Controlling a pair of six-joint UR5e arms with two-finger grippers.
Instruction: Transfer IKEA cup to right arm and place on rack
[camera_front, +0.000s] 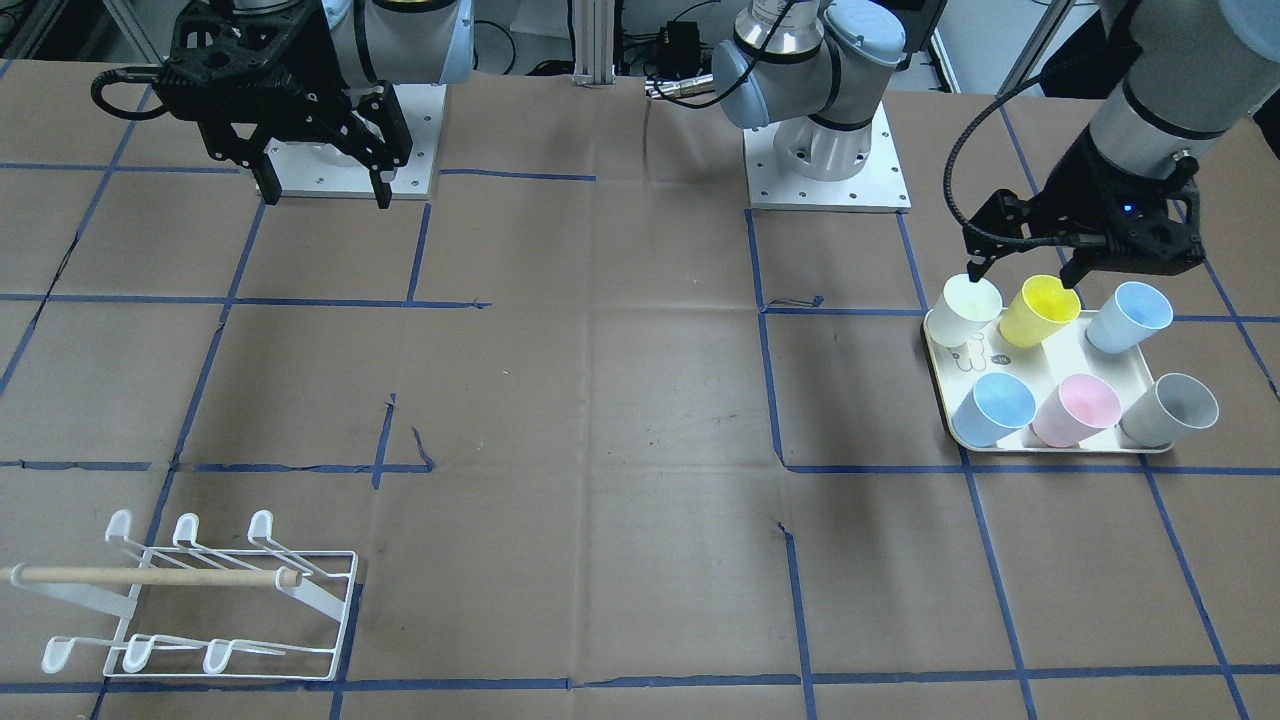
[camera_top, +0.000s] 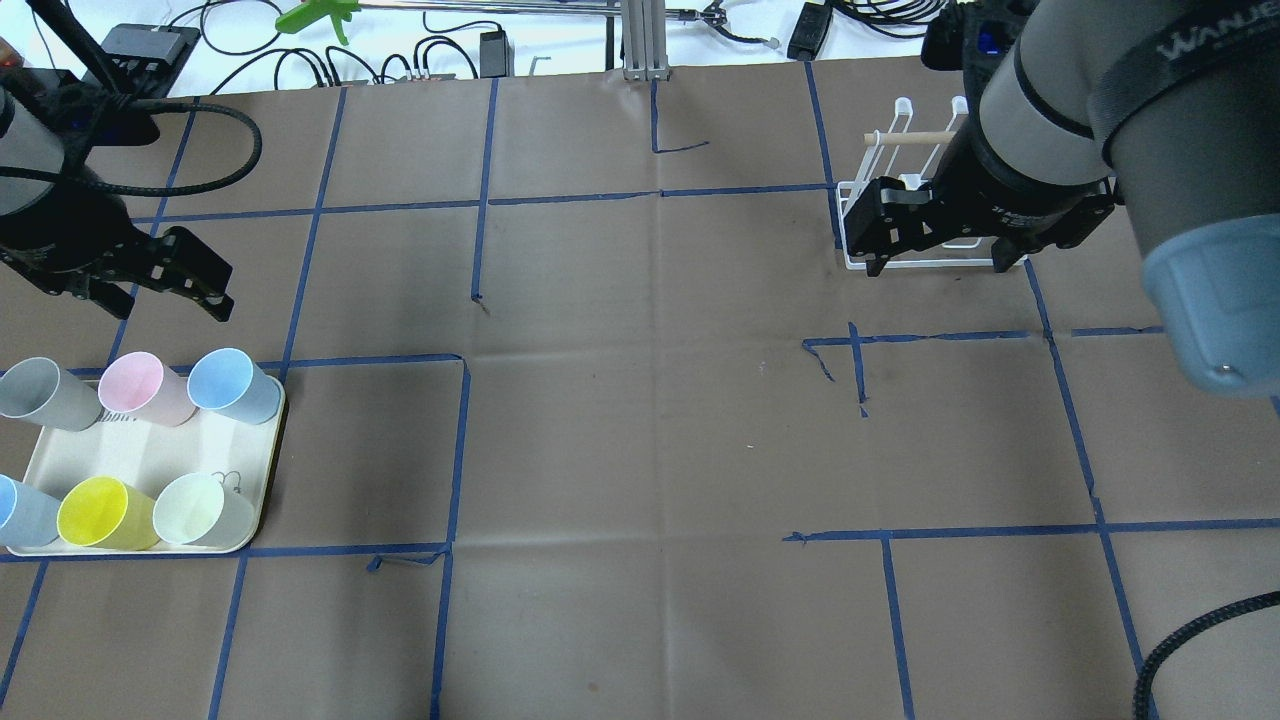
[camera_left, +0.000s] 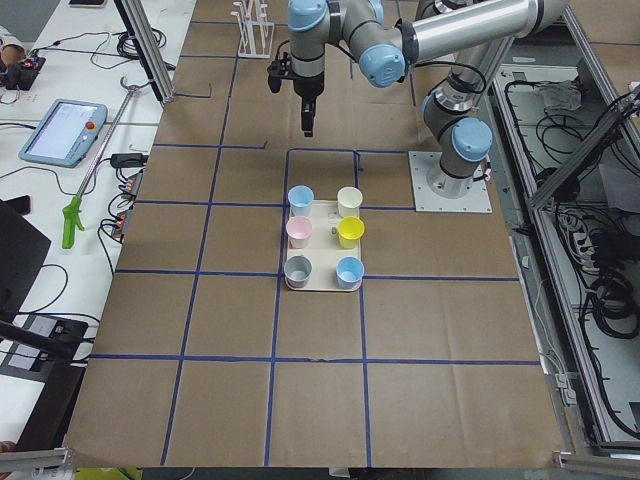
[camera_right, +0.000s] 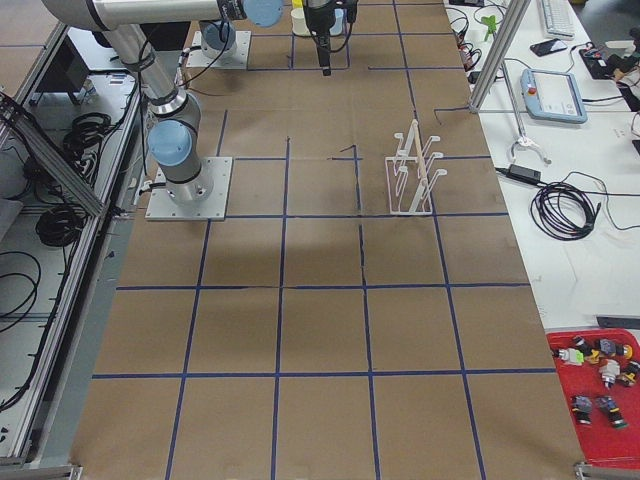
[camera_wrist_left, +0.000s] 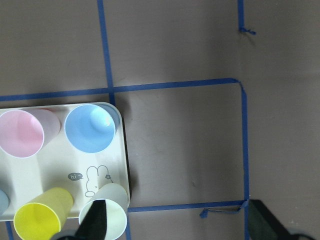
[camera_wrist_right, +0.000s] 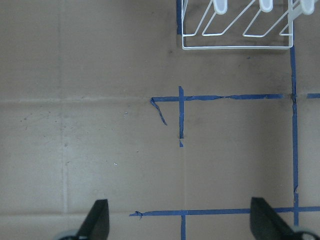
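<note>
Six cups stand on a cream tray: pale green, yellow, light blue, blue, pink and grey. My left gripper is open and empty, and hovers above the tray's edge on the robot's side, over the pale green and yellow cups. In the left wrist view one fingertip overlaps the pale green cup. My right gripper is open and empty, high over the table. The white wire rack stands at the table's far right corner, partly behind the right gripper in the overhead view.
Brown paper with blue tape lines covers the table. The two arm bases stand on white plates on the robot's side. The rack shows at the top of the right wrist view. Cables and a teach pendant lie beyond the table edge.
</note>
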